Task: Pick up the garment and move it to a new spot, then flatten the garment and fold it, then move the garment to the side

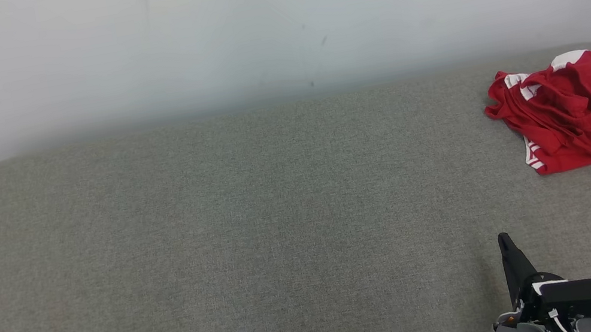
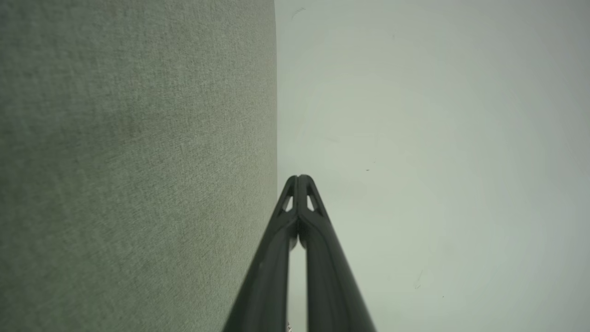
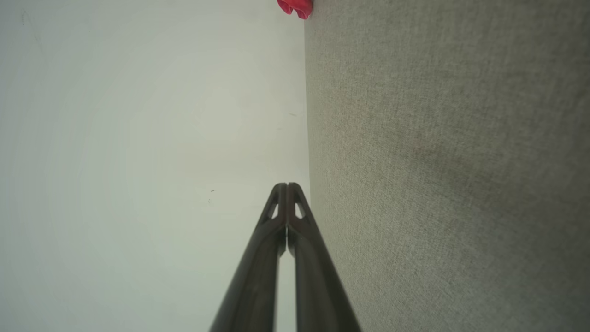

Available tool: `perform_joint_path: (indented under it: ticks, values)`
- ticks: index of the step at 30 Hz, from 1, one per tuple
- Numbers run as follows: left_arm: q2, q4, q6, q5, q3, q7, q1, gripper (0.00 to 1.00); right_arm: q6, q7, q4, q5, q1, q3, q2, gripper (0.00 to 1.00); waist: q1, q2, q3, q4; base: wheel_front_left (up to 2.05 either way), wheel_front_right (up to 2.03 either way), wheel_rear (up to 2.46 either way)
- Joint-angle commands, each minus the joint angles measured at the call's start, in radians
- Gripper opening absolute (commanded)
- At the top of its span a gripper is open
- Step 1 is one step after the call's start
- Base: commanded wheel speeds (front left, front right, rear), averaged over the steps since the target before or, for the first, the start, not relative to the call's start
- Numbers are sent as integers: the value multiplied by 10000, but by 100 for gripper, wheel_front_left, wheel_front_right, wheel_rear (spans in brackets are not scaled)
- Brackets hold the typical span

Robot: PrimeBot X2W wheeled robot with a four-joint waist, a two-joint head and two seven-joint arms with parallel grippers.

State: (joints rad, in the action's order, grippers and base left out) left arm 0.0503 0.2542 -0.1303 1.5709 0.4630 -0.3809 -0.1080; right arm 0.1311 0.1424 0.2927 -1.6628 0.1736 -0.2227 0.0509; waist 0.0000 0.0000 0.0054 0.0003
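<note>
My left jaws and right jaws are shut and empty, and the crumpled red garment (image 1: 583, 109) lies well beyond my right jaws, so a careless pinch may catch one layer only.

Test room: padded table (image 1: 222, 233), blank wall (image 1: 247, 28)

A grey fabric-covered surface (image 1: 222, 233) meets a pale, faintly scuffed wall (image 1: 247, 28).

You'll find the crumpled red cloth garment (image 1: 583, 109) far right on the grey fabric surface (image 1: 222, 233), beyond the right gripper (image 1: 505, 241).
</note>
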Motion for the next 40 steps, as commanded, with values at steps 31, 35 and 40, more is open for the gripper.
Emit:
perform_joint_path:
  ticks: [31, 35, 40]
  values:
    - [-2, 24, -29, 42, 19, -36, -65, 0, -7, 5, 12, 15, 28, -27, -14, 0, 0, 0, 0, 0, 0, 0, 0]
    - [-2, 24, -29, 42, 20, -36, -65, 0, -7, 5, 12, 15, 28, -24, -14, 0, 0, 0, 0, 0, 0, 0, 0]
    - [-2, 24, -29, 42, 19, -36, -65, 0, -7, 5, 12, 15, 28, -24, -14, 0, 0, 0, 0, 0, 0, 0, 0]
